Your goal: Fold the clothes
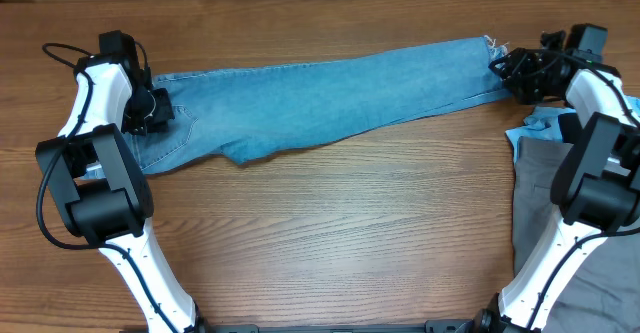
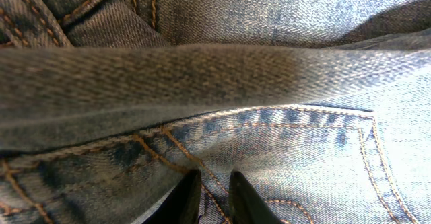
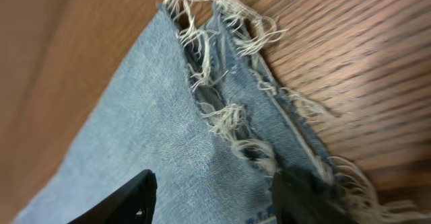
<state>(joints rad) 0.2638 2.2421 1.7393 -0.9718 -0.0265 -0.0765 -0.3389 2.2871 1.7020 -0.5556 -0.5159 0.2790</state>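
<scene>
**A:** Where do the light blue washed-denim jeans (image 1: 330, 98) lie?

**B:** Stretched across the far half of the brown wood-grain table (image 1: 380, 233); the waist is at the left and the legs run to the right; the ragged, white-threaded frayed hems (image 3: 229, 116) are at the right end, one layer on the other and slightly offset.

**A:** And the left gripper (image 1: 155, 111)?

**B:** It is down on the waist end; in the left wrist view its black fingers (image 2: 185, 200) sit close together with nothing nipped between them; just beyond them is the stitched back pocket (image 2: 316, 157); a thick, blurred fold of denim crosses the view above that.

**A:** The right gripper (image 1: 510, 68)?

**B:** It is at the hem end; in its wrist view the two fingers (image 3: 135, 197) stand well spread, both over the denim, with a frayed edge between them; nothing is pinched; I cannot tell whether the tips touch the cloth.

**A:** Anything else on the table?

**B:** Plain grey trousers (image 1: 535, 233) lie at the right edge, partly under the right arm; a crumpled pale-blue garment (image 1: 540, 128) is at their far end, near the hems but apart from the jeans.
</scene>
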